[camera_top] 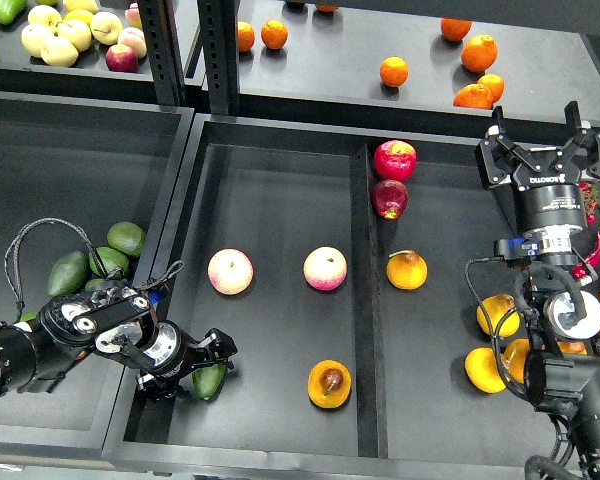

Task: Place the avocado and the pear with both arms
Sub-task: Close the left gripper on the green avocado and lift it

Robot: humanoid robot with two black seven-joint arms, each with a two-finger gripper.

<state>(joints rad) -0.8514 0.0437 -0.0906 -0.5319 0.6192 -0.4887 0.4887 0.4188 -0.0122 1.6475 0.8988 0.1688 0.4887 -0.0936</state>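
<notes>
The dark green avocado [210, 381] lies on the floor of the middle tray, in its near-left corner. My left gripper [202, 365] is low over the avocado's upper end, with its fingers spread on either side of it, and hides part of the fruit. The pear [330, 384], orange-yellow with a dark brown spot, lies in the same tray near the front, just left of the divider [364, 300]. My right gripper [545, 140] is open and empty, held high at the far right, far from both fruits.
Two pink-yellow apples [230, 271] [325, 268] lie mid-tray. Red apples [394, 160] and a stemmed orange-yellow fruit [407, 270] lie right of the divider. More avocados [126, 238] lie in the left tray, and orange-yellow fruits [498, 314] by my right arm. Oranges [394, 71] sit on the back shelf.
</notes>
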